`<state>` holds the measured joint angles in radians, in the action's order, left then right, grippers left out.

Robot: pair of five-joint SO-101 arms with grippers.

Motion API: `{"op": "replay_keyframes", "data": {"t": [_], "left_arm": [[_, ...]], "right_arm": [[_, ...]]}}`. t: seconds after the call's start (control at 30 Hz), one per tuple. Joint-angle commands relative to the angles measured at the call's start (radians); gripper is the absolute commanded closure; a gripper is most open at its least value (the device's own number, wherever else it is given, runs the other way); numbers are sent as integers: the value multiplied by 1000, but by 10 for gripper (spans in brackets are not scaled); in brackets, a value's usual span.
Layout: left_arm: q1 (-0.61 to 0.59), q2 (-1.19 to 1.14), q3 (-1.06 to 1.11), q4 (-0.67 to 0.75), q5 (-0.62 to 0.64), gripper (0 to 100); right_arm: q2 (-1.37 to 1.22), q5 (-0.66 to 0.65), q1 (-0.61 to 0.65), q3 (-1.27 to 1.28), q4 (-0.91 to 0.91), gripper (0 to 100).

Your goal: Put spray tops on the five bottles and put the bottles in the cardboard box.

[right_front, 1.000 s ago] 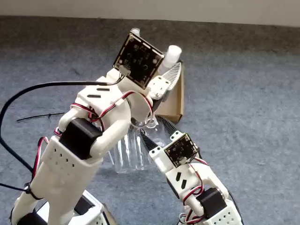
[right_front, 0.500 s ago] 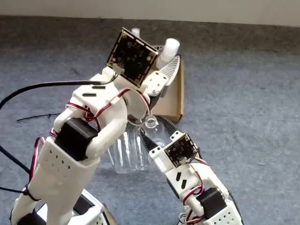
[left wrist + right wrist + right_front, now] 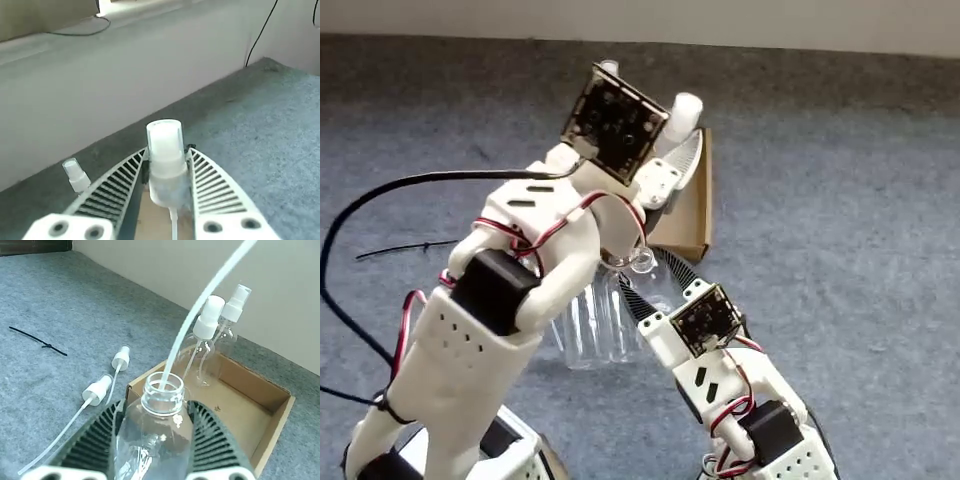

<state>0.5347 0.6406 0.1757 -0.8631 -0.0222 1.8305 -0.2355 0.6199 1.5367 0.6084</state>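
Left gripper [image 3: 167, 149]: closed on a spray top [image 3: 163, 135], carried high so that its tube [image 3: 200, 305] hangs down into the neck below. Right gripper [image 3: 156, 409]: clamped around the shoulders of an open bottle [image 3: 156, 442], upright and just in front of the box [image 3: 245, 412], which gives you a steady target. Tube: tip inside the mouth, cap well above it, so count this top as not yet seated. Box: two capped bottles [image 3: 202, 347] stand at its far end, with floor free for more. Carpet [image 3: 60, 300]: two loose tops [image 3: 97, 388] lie beside the box, likely for bottles yet to do, and a cable tie [image 3: 40, 343] lies well apart. Lower straight, as a tilt could bend the tube against the rim.
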Motion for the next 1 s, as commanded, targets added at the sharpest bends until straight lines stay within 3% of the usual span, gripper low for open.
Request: {"op": "replay_keyframes", "data": {"t": [0.0,0.23,0.4,0.5,0.97], "left_arm": [[-10,21,76,14,-6,994],[-4,28,107,8,-2,989],[38,145,133,-60,-2,934],[65,206,183,-74,-3,882],[64,242,232,-75,-9,849]], "right_arm": [[8,11,2,-13,-19,994],[8,15,-16,-18,-19,994],[8,141,-116,-18,-24,994],[8,144,-117,-18,-24,994],[8,144,-117,-13,-24,994]]}}
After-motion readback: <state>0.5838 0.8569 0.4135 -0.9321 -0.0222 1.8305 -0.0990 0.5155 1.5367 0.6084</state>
